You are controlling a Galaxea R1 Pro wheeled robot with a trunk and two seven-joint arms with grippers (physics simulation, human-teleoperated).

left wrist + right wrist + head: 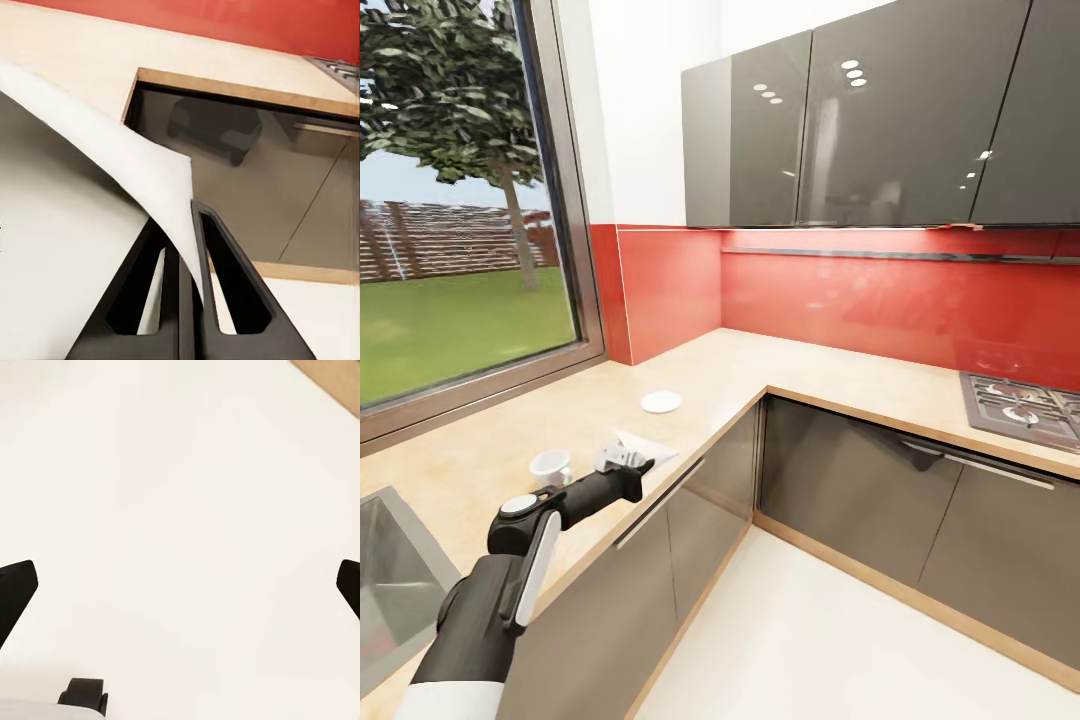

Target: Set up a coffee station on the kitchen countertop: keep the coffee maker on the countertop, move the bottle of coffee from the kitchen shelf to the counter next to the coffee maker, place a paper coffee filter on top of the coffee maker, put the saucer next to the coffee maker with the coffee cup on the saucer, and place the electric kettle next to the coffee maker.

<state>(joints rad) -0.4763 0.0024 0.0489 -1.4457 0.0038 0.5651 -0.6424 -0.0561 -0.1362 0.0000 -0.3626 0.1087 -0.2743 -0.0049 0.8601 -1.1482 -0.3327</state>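
Filter paper point(127, 161) sits pinched in the left gripper point(187, 225). Lift slowly, keeping the pinch firm; the right gripper's fingertips point(16, 592) stand wide apart.

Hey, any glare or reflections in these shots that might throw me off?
Head view: ceiling lights glint off the glossy upper cabinets, and the red wall panel carries a soft sheen. Left wrist view: the dark cabinet door mirrors a blurry dark shape. Right wrist view: evenly lit pale floor, no glare.

light: bright, even daylight from my window point(460, 250) | glare: ceiling-lamp spots on glossy cabinets point(810, 130) | shadows: soft | focus: sharp
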